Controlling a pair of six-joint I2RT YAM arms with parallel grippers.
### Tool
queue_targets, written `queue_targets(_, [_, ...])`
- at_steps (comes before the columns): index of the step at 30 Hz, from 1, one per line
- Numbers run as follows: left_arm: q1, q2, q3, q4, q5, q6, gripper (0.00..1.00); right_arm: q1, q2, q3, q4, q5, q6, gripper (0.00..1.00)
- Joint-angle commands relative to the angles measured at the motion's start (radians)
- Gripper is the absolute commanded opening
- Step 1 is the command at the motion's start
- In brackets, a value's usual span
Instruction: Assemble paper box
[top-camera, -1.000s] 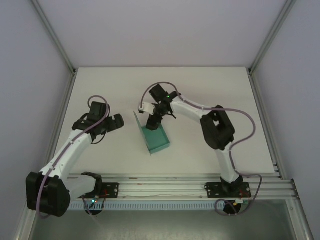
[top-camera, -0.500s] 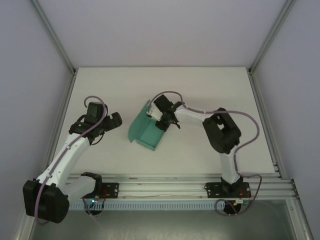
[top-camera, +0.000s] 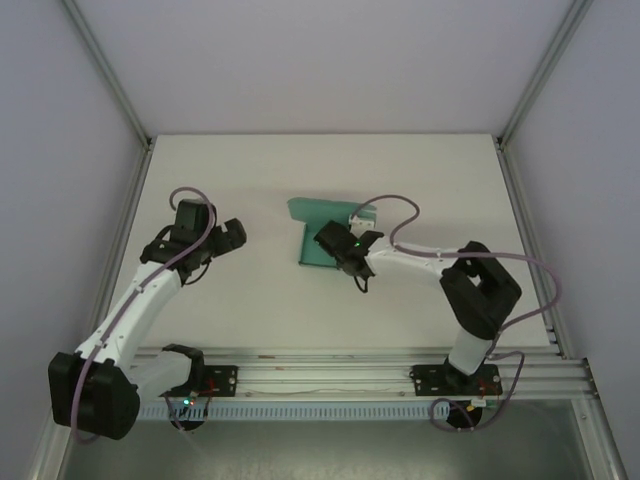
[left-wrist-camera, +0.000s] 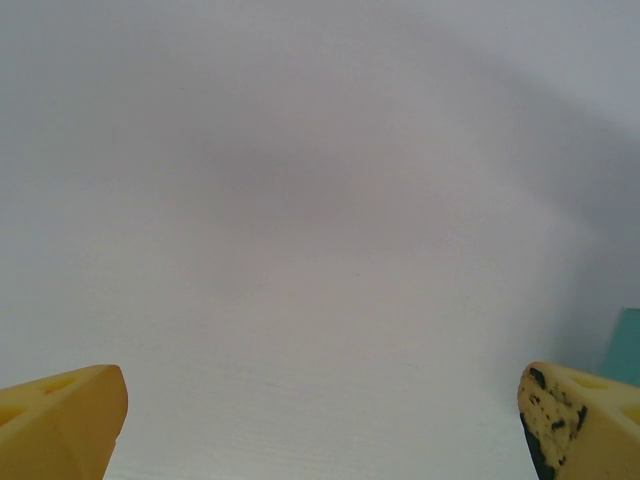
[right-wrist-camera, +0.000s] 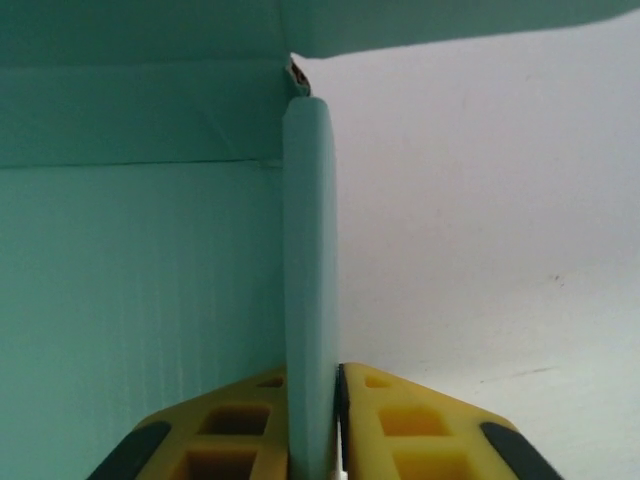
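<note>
The teal-green paper box (top-camera: 322, 232) lies partly folded near the middle of the table, one flap standing up along its back. My right gripper (top-camera: 338, 252) is at its right edge, shut on an upright side wall of the paper box (right-wrist-camera: 308, 260), which runs straight up between the two yellow fingers (right-wrist-camera: 420, 430). In the right wrist view a wide teal panel spreads to the left and another flap hangs across the top. My left gripper (top-camera: 232, 240) hovers over bare table well to the left of the box, open, its yellow fingertips (left-wrist-camera: 60, 420) far apart with nothing between them. A sliver of the paper box (left-wrist-camera: 628, 345) shows at the left wrist view's right edge.
The white table (top-camera: 420, 170) is bordered by grey walls and aluminium posts. A metal rail (top-camera: 330, 375) carrying both arm bases runs along the near edge. Purple cables loop over each arm.
My right gripper has swung the box round and lowered it, so it lies flatter and further right, and the right arm has stretched lower across the table. The left arm has barely shifted.
</note>
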Motion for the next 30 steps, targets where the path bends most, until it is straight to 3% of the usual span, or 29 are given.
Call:
queue_targets(1, [0.005,0.007,0.013,0.082,0.128,0.094,1.0,0.011,0.044,0.015,-0.055,0.087,0.086,0.23])
queue_targets(5, [0.001,-0.007,-0.009,0.143,0.245,0.168,1.0,0.012,0.045,0.019,-0.06,0.08,0.072,0.29])
queue_targets(11, [-0.032,-0.023,-0.012,0.277,0.454,0.283,1.0,0.012,-0.096,0.021,-0.098,0.128,0.004,0.56])
queue_targets(14, [-0.065,0.038,0.019,0.303,0.532,0.386,1.0,-0.009,-0.198,-0.004,-0.043,0.12,-0.159,0.76])
queue_targets(16, [-0.086,0.108,0.071,0.271,0.565,0.478,1.0,-0.049,-0.255,-0.028,0.018,0.023,-0.34,0.86])
queue_targets(18, [-0.094,0.196,0.141,0.228,0.596,0.577,1.0,-0.115,-0.299,-0.047,0.055,-0.162,-0.546,0.89])
queue_targets(24, [-0.098,0.465,0.428,0.013,0.68,0.868,1.0,-0.304,-0.334,-0.011,0.025,-0.548,-1.069,0.89])
queue_targets(27, [-0.114,0.601,0.594,-0.153,0.713,1.009,1.0,-0.371,-0.287,0.054,-0.035,-0.666,-1.199,0.87])
queue_targets(30, [-0.143,0.728,0.744,-0.305,0.702,1.119,0.97,-0.413,-0.196,0.148,-0.119,-0.695,-1.244,0.79])
